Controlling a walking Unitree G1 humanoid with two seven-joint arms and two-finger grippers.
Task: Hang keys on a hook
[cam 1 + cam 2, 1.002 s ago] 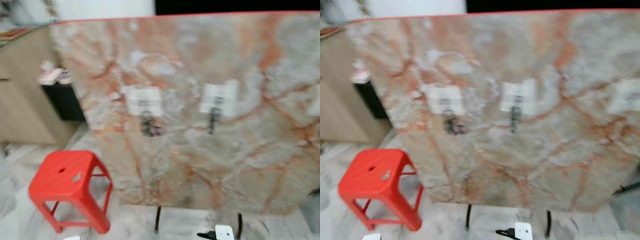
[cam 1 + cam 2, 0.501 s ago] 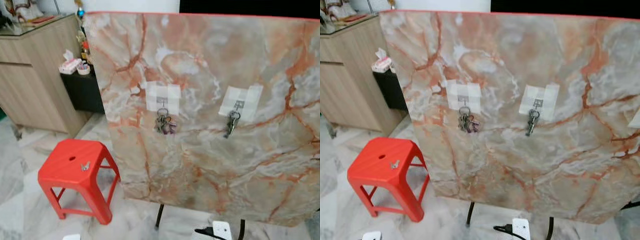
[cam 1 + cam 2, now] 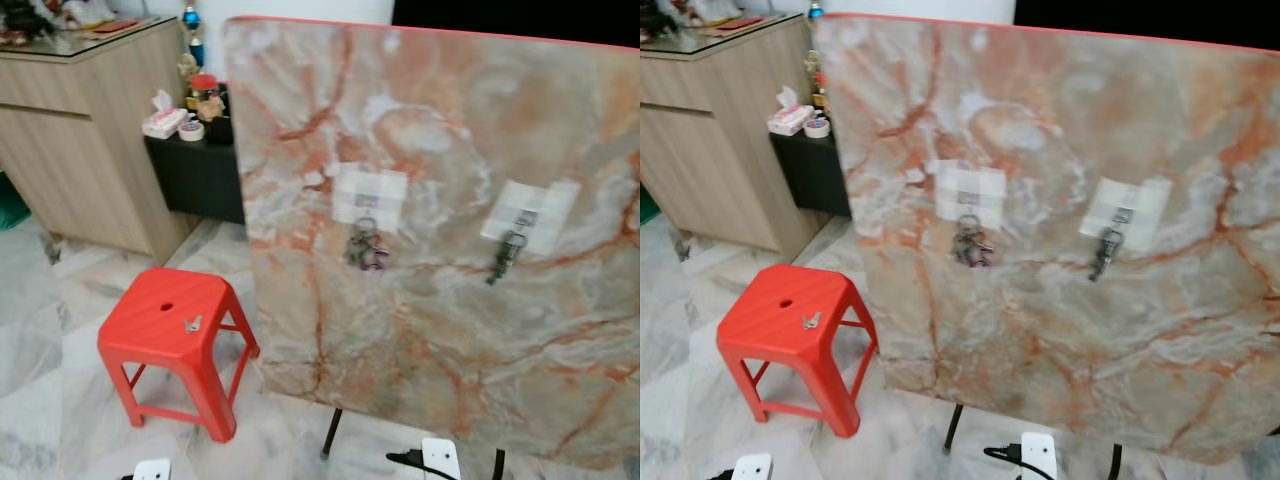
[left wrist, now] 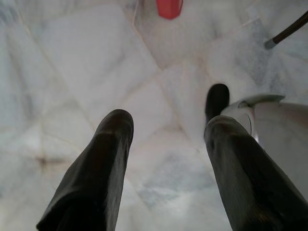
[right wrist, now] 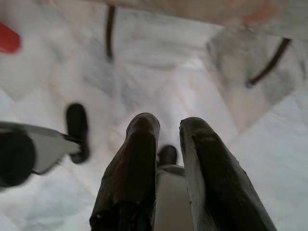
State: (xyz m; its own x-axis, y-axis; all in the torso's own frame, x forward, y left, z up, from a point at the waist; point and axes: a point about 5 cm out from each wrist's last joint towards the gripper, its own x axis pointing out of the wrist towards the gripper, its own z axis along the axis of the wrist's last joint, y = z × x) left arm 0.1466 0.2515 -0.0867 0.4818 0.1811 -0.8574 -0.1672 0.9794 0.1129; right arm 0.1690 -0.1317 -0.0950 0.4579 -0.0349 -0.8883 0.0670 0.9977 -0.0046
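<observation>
At far left a wooden cabinet (image 3: 715, 150) stands beside a low black shelf (image 3: 812, 170) bearing a tissue box (image 3: 788, 118). Next comes the red stool (image 3: 790, 330) on the pale marble floor (image 4: 72, 72), with a small key (image 3: 811, 321) lying loose on its seat, well apart from both grippers and not held by either. The left gripper (image 4: 166, 132) hangs idle with its jaws spread wide and empty over the floor, one red stool leg far beyond its fingertips. To the right the upright marble-patterned board (image 3: 1040, 300) carries two taped hooks: the left hook (image 3: 967, 200) holds a bunch of keys (image 3: 971, 245), the right hook (image 3: 1122, 212) a single key set (image 3: 1103, 250). The right gripper (image 5: 168, 130) hangs low with its jaws narrow and nothing between them, the board's dark legs (image 5: 109, 31) ahead of its fingertips.
</observation>
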